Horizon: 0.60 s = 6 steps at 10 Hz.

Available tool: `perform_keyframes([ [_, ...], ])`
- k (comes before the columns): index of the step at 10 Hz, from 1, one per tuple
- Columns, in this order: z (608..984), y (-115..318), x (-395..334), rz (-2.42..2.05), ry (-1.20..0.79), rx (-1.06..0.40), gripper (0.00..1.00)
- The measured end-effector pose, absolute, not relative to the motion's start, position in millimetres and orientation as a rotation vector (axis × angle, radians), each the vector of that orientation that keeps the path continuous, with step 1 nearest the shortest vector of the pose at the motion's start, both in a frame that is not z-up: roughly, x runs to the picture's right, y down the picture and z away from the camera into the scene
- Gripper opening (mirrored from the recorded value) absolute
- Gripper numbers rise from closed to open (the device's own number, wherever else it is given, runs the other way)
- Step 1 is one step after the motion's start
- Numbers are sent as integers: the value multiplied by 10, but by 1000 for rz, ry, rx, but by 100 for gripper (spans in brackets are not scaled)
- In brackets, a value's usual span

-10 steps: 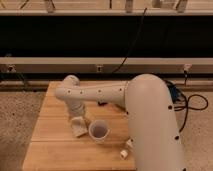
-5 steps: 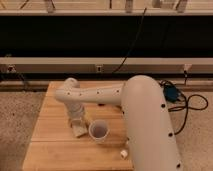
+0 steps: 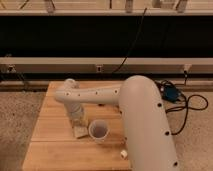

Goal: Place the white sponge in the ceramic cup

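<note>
The white sponge (image 3: 79,132) is a small cream block lying on the wooden table (image 3: 50,145), just left of the ceramic cup. The ceramic cup (image 3: 98,131) is white and round with a greyish-purple inside, and it stands upright and empty. My gripper (image 3: 77,123) points down from the white arm (image 3: 100,95) and sits directly over the sponge, at or touching its top. The gripper is a short way left of the cup's rim.
The thick white arm link (image 3: 147,125) covers the table's right side. A small white piece (image 3: 123,154) lies near the table's front edge. A dark rail and shelf (image 3: 105,65) run behind the table. Cables and a blue box (image 3: 172,94) lie on the floor at the right.
The gripper has come down slightly onto the sponge, beside the cup. The cup has not moved.
</note>
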State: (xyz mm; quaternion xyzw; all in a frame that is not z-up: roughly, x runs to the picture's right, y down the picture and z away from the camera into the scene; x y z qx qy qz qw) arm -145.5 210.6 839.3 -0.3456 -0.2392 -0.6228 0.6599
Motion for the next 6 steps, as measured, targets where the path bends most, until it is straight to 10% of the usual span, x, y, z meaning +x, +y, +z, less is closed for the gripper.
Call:
perform_keyframes([
  [6, 7853, 1721, -1798, -1478, -506, -693, 0],
])
